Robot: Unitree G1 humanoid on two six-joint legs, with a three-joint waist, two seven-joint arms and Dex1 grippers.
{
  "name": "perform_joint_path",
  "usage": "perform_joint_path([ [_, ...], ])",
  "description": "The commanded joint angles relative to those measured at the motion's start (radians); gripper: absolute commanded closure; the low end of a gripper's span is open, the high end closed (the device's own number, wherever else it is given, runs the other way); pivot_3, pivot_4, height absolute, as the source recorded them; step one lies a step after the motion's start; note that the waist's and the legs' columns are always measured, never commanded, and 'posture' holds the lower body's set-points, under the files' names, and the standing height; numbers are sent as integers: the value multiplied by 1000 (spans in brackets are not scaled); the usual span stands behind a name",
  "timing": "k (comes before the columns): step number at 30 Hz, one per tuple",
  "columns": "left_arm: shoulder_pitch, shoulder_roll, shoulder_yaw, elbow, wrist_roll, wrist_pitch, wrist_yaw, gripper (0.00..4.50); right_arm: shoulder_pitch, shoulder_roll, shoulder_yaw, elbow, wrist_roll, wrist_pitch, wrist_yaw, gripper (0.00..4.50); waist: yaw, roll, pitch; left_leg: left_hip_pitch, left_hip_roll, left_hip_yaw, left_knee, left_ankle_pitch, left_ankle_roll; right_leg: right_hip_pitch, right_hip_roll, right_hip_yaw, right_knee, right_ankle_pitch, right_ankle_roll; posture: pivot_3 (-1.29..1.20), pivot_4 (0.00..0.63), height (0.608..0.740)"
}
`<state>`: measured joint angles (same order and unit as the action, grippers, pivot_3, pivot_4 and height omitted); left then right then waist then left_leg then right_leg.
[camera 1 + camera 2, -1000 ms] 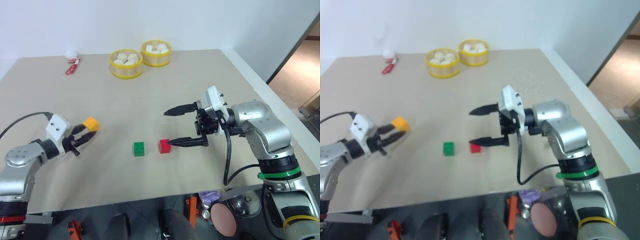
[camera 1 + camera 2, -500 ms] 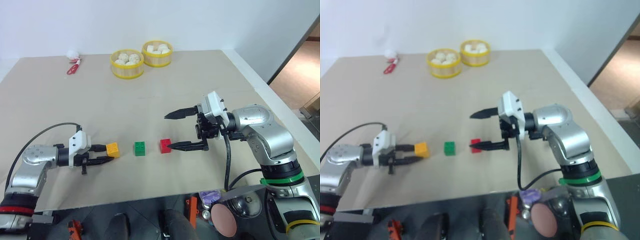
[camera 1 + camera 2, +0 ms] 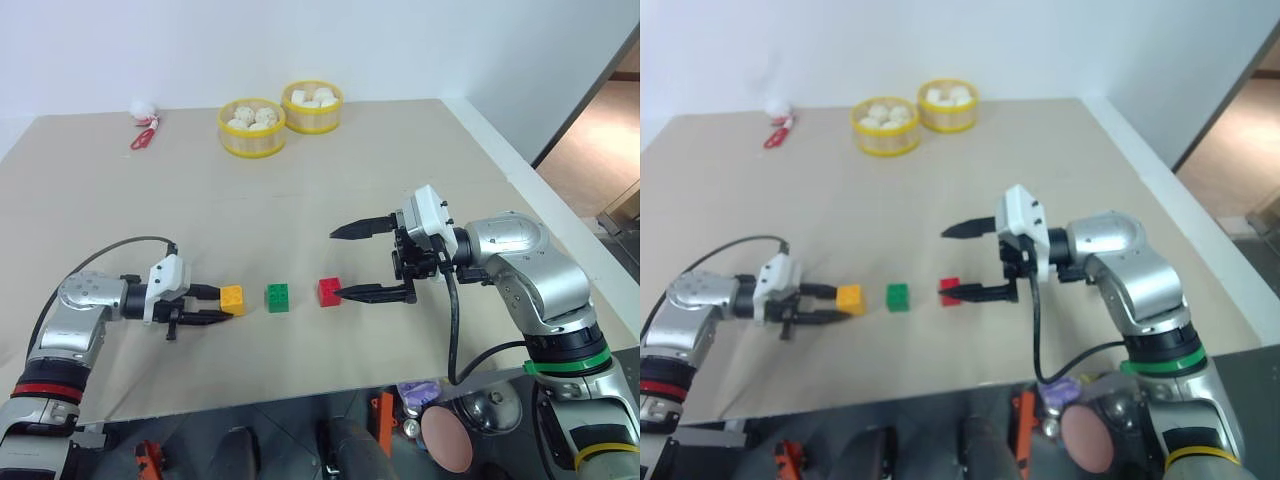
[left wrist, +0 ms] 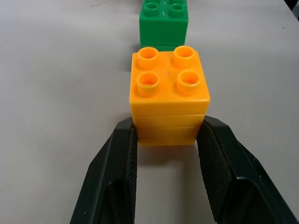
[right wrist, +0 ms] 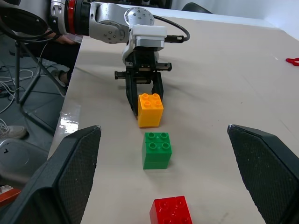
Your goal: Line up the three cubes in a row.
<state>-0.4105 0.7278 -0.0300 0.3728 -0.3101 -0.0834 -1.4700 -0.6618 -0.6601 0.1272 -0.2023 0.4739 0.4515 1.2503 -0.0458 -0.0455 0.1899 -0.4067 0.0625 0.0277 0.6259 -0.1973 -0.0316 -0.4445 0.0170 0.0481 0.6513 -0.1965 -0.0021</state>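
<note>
Three cubes lie in a line on the tan table: orange-yellow cube, green cube, red cube. My left gripper is shut on the orange-yellow cube, one black finger on each side. That cube is low on the table, a small gap left of the green cube. My right gripper is open wide, its lower fingertip just right of the red cube and nothing between its fingers. The right wrist view looks along the row: red cube, green cube, orange-yellow cube.
Two yellow-rimmed baskets of white buns stand at the back of the table. A small white toy with a red part lies at the back left. The table's right edge borders a white ledge.
My left gripper swung right and down with the orange-yellow cube, from raised at the far left to table level beside the green cube. The right gripper stayed put.
</note>
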Motion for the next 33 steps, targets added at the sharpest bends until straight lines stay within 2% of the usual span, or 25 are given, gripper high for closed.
perform_joint_path([
  [1,-5,12,10,-12,-4,-16,-13,3228,-6,-11,-28,-35,18,-6,-4,0,0,0,0,0,0,0,0,0,0,0,0,0,0,0,0,0,150,740],
  [18,-39,6,11,121,42,-103,-4,3228,-17,-11,-24,-29,14,-8,-8,0,0,0,0,0,0,0,2,0,0,0,1,0,2,0,0,0,150,740],
  [28,-40,-5,1,107,32,-88,-13,3228,-23,-11,-26,-20,10,-12,-8,0,0,0,0,0,0,0,7,0,0,1,0,1,4,0,0,0,150,740],
  [29,-39,-3,-1,105,33,-83,-15,2428,-23,-11,-26,-20,11,-12,-8,0,0,0,0,0,0,0,7,0,0,1,0,1,4,0,0,0,150,740],
  [31,-37,0,-3,104,34,-75,-19,1996,-24,-11,-26,-19,10,-12,-9,0,0,0,0,0,0,0,7,0,0,1,0,1,4,0,0,0,150,740],
  [33,-36,6,0,99,33,-62,-23,1294,-26,-9,-25,-14,7,-14,-11,0,0,0,0,0,0,0,7,0,0,1,1,1,4,0,0,0,150,740],
])
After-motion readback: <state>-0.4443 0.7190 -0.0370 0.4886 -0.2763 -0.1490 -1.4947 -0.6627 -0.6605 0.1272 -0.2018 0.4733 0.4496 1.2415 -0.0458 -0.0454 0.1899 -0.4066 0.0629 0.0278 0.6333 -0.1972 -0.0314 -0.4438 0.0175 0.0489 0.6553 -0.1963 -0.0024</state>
